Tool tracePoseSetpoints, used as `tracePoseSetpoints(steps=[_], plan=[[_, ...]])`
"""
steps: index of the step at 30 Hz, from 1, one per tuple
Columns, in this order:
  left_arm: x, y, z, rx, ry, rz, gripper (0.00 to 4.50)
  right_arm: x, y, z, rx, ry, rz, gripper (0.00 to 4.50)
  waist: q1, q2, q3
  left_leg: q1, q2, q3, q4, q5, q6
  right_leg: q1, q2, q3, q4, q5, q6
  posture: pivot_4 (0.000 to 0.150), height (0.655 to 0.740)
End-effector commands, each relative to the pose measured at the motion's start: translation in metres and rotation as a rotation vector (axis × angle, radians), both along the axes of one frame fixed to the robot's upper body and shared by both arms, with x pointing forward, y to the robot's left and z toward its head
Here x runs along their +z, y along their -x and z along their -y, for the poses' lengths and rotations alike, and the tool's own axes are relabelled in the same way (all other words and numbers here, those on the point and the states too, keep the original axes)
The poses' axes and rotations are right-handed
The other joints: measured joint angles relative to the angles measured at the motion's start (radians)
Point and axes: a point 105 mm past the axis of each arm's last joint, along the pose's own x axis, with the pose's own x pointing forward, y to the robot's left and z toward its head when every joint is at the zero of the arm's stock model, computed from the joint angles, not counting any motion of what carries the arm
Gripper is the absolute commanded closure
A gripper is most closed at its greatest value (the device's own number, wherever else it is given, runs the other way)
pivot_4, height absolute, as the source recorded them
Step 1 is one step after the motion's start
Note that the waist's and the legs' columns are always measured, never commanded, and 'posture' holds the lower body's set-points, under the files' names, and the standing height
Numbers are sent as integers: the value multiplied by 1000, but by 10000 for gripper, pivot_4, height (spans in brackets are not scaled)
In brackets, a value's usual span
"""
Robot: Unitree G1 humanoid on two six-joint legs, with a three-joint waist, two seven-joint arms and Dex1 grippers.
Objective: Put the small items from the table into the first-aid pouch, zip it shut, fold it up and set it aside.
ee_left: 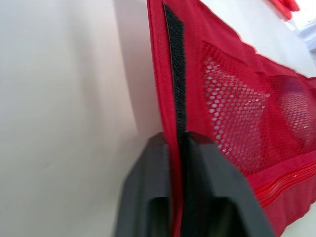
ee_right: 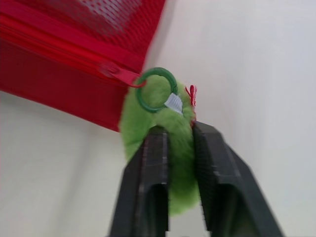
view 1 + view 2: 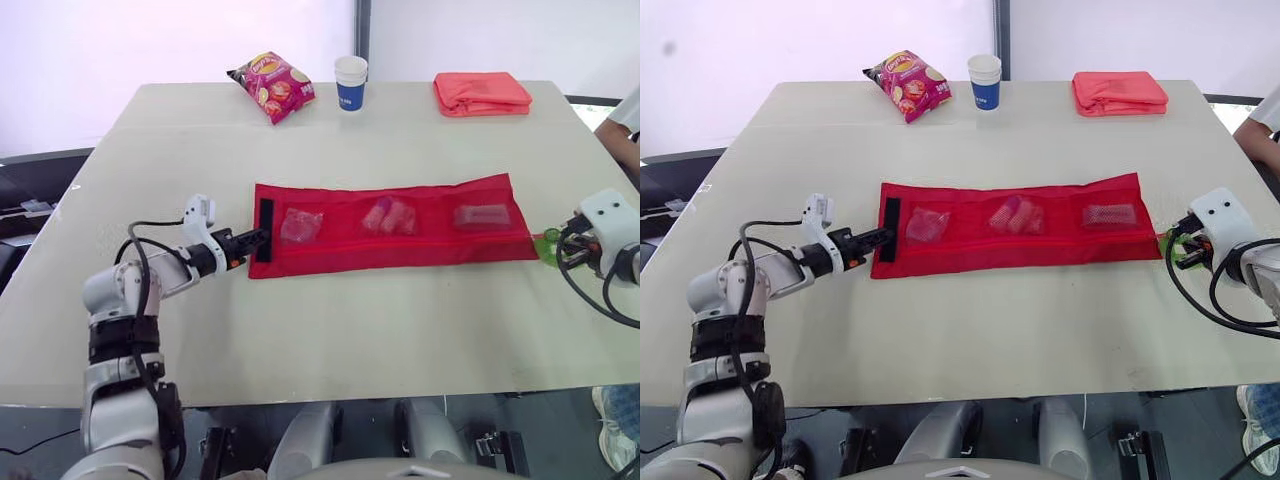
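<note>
From the left eye view you have 1 red fabric first-aid pouch (image 3: pixel 400 248) lying unfolded and flat along the middle of the pale rectangular table (image 3: pixel 330 330). It has 3 mesh pockets in a row, left (image 3: pixel 301 225), middle (image 3: pixel 390 216) and right (image 3: pixel 482 215), and each holds pale wrapped contents. At the far edge stand 3 other things: 1 crinkled magenta snack bag (image 3: pixel 273 85), 1 white-and-blue paper cup (image 3: pixel 350 82) and 1 folded coral cloth bundle (image 3: pixel 481 93). A person's arm (image 3: pixel 622 130) shows at the right edge. Your left gripper (image 3: pixel 258 240) meets the pouch's left end at the black fastening strip (image 3: pixel 266 230). Your right gripper (image 3: pixel 562 252) sits at the right end, beside a spot of green.

The right eye view shows the same layout and the same counts.

The left wrist view gives you what the head views cannot. The 2 black fingers are pressed together on the pouch's edge, with the rough black strip running up between them and the edge standing on end off the table. The honeycomb weave of the mesh is plain here, as is the red zip line (image 1: pixel 284 180) below it.

The right wrist view resolves the green spot into 1 green fuzzy pull (image 2: pixel 148 118). It hangs by 1 green ring (image 2: pixel 138 94) from the red zip slider (image 2: pixel 116 73) at the pouch's corner, with 1 small white tag (image 2: pixel 174 102) alongside. The 2 fingers are clamped on the fuzzy pull.
</note>
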Motion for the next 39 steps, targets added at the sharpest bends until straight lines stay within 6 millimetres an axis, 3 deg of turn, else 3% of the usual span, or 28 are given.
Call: tracePoseSetpoints(steps=[1, 4, 6, 7, 9, 11, 14, 17, 20, 26, 39], plan=[[47, 5, -22, 65, -6, 170, 24634, 36, 12, 17, -37, 70, 86, 23780, 5, 1, 0, 0, 0, 0, 0, 0, 0, 0, 0, 0, 0, 0, 0, 1500, 7400], [72, 7, -28, 85, -42, 275, 9647, 55, 26, 14, -38, -29, 122, 8796, 7, 1, 0, 0, 0, 0, 1, 0, 0, 1, 0, 0, 0, 0, 0, 1500, 7400], [95, 9, -16, 32, -66, 372, 1145, 61, 36, -3, 11, -217, 124, 231, 8, 1, 0, 1, 0, 0, 0, 0, 0, 2, 0, -1, 0, 0, 0, 1500, 7400], [100, 12, -4, -34, -105, 407, 376, 60, 41, -12, 42, -306, 102, 0, 8, 0, 0, 1, 0, -1, 0, 0, 0, 2, 0, -1, 0, 0, 0, 1500, 7400], [104, 24, 30, -225, -203, 481, 376, 51, 50, -29, 85, -440, 55, 0, 7, -1, 0, 1, 0, -2, 0, 0, 0, 3, 0, -2, -1, 0, 0, 1500, 7400], [109, 40, 68, -412, -191, 541, 376, 40, 52, -40, 86, -545, 42, 0, 8, -1, 0, 1, 0, -1, 0, 0, 0, 3, 0, -1, -2, 0, 0, 1500, 7400], [113, 57, 107, -595, -178, 618, 376, 20, 46, -52, 43, -663, 56, 0, 11, 0, 0, 1, -1, 0, 0, 0, 0, 3, -1, 0, -1, 0, 0, 1500, 7400], [114, 70, 135, -715, -135, 671, 376, -10, 44, -59, -61, -713, 19, 0, 9, 2, 0, 1, 0, -1, 0, 0, 0, 3, 0, 0, 0, 0, 0, 1500, 7400], [115, 84, 153, -831, -124, 726, 376, -26, 36, -61, -189, -853, 52, 0, -1, 5, 0, 2, 0, 0, -1, 0, 0, 3, 0, 0, 0, 0, 0, 1500, 7400], [115, 100, 165, -957, -114, 757, 376, -51, 31, -64, -368, -972, 41, 0, -3, 11, -1, 2, 0, 1, -1, 0, 0, 2, 4, 0, 0, 0, 0, 1500, 7400], [107, 102, 160, -920, -128, 740, 376, -58, -4, -85, -594, -1413, 133, 0, -21, 13, -2, 4, 2, 2, -1, 0, 0, 2, 8, 2, 1, 1, -1, 1500, 7400]])
